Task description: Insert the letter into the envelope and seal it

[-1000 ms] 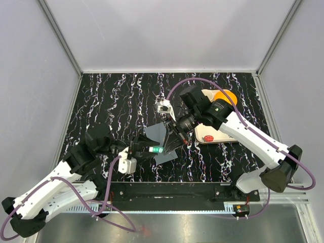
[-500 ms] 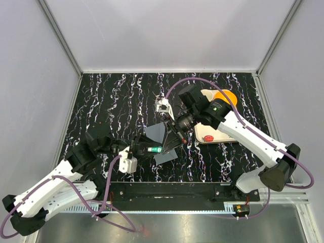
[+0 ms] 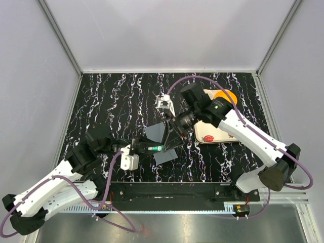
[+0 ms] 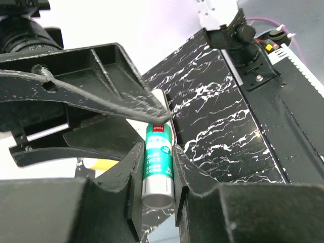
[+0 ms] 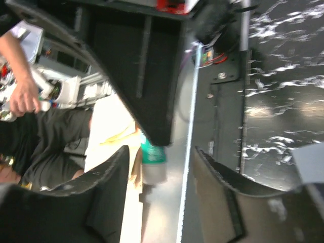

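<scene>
From above, the left gripper (image 3: 147, 148) has its jaws clamped on a green glue stick (image 3: 153, 148). The stick reaches forward out of them toward the right gripper (image 3: 171, 135). The envelope (image 3: 163, 157) lies on the bench (image 3: 111, 101) directly under both sets of jaws. One grey corner shows just nearside of the left jaws and another grey patch just beyond them. Its long axis seems to run far-to-near with a slight slant, but the grippers hide its middle. The dark triangular shape there is a finger of the right gripper. The strawberry tray (image 3: 218, 139) sits well behind the right jaws, under that arm.

In the left wrist view, the glue stick (image 4: 158, 167) lies straight along the jaws, gripped on both sides, with its round base toward the camera. Its tip sits at the edge of a dark finger of the right gripper, just ahead of the jaws.

In the right wrist view, the right gripper (image 5: 162, 152) has its jaws well apart. A dark finger of the left gripper shows ahead of them, pointing toward the glue stick (image 5: 153, 162) just past its tip. Whether either jaw touches that finger cannot be told. A grey-blue corner of the envelope (image 5: 310, 161) shows outside the jaws. The letter cannot be made out.
</scene>
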Available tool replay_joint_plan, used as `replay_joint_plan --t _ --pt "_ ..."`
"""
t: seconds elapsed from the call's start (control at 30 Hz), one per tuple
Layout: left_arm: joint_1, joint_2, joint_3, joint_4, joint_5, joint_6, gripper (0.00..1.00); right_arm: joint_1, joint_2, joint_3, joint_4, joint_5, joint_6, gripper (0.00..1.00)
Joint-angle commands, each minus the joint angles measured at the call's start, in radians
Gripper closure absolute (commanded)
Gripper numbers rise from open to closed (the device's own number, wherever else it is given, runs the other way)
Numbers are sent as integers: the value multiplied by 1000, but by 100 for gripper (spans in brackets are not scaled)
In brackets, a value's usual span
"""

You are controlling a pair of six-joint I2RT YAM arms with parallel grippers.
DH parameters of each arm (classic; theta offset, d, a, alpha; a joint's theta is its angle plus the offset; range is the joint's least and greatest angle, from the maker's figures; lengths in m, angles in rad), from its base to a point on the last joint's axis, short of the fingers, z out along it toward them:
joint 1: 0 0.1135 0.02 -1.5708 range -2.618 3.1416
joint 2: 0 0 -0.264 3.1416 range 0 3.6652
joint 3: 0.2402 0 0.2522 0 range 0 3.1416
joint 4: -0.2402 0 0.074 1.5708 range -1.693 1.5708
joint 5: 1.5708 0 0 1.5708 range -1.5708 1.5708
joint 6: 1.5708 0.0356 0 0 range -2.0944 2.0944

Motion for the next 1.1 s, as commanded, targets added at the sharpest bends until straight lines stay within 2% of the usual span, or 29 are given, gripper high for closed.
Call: replay_joint_plan --t 0.0,0.03,0.13,0.17,0.27,0.33,0.43,0.57,0.8,0.97,1.07 --pt "-3 -32 -29 43 -141 -126 100 -134 41 27 19 88 45 41" --pt "2 -55 -55 46 -167 -179 100 -202 51 30 15 116 45 39" --pt "25 -91 -103 66 -277 -308 100 -257 103 49 -21 315 -12 36" --pt "38 -95 -110 66 -300 -334 100 -262 121 59 -35 479 -44 36" --pt "124 -105 -132 71 -287 -459 100 -262 196 49 -32 723 -198 39" --pt "187 -96 -137 65 -276 -531 100 -262 261 58 -12 870 -202 45" --pt "262 -74 -138 65 -282 -620 100 -264 357 104 -3 973 -129 46" --pt "356 -42 -143 100 -274 -750 100 -262 399 52 127 1012 19 44" --pt "470 10 -126 120 -162 -930 100 -264 479 6 202 1073 27 42" --pt "473 24 -123 181 -237 -1034 100 -264 529 1 244 1070 39 42" --pt "473 59 -82 135 -323 -1106 100 -264 557 1 265 1078 40 42"
